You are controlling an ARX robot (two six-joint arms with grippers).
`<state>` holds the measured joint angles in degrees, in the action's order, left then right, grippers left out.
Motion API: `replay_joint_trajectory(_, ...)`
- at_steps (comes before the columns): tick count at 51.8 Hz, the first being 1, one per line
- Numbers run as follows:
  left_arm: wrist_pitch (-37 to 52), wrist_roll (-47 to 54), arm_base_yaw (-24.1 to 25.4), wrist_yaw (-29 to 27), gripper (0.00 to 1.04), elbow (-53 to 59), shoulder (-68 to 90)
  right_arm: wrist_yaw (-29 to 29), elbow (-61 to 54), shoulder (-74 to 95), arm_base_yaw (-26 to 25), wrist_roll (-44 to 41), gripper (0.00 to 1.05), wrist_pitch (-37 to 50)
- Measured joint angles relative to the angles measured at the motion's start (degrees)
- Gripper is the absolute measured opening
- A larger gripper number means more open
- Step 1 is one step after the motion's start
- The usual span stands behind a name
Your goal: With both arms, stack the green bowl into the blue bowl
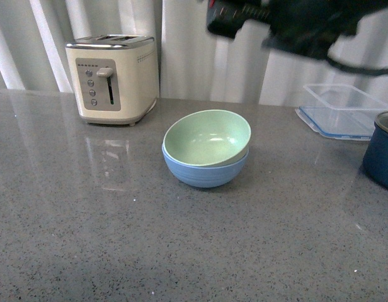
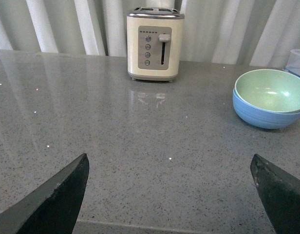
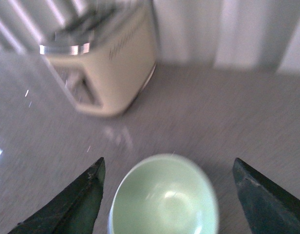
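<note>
Though slightly tilted, green bowl mouth-up inside blue bowl.

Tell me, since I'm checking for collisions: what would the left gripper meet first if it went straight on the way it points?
Probably nothing close: the left gripper, fingers wide apart, faces bare grey speckled countertop. Farthest along, slightly off-centre, stands the cream two-slot toaster. The pale mint-green bowl, nested in the sky-blue bowl, sits off to one side.

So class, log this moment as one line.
green bowl: nested in blue bowl, slightly tilted | left pincer: open, empty | right pincer: open, above bowls
</note>
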<state>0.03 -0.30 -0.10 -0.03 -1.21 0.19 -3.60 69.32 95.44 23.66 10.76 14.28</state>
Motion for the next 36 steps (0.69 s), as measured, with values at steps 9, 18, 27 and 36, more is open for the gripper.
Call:
replay_joint_trajectory(9, 0.0, 0.0, 0.0, 0.0, 0.98, 0.0, 0.0, -16.3, -18.2, -14.0, -2.1, -8.2, 0.47, 21.2)
replay_joint_trajectory(18, 0.0, 0.0, 0.0, 0.0, 0.98, 0.0, 0.0, -13.0, -34.2, -19.1, -7.2, -10.0, 0.18, 26.1)
replay_joint_trajectory(27, 0.0, 0.0, 0.0, 0.0, 0.98, 0.0, 0.0, -8.8, -44.7, -27.3, -10.9, -10.6, 0.01, 29.4)
replay_joint_trajectory(36, 0.0, 0.0, 0.0, 0.0, 0.98, 0.0, 0.0, -5.3, -54.2, -35.1, -14.9, -10.6, 0.01, 30.0)
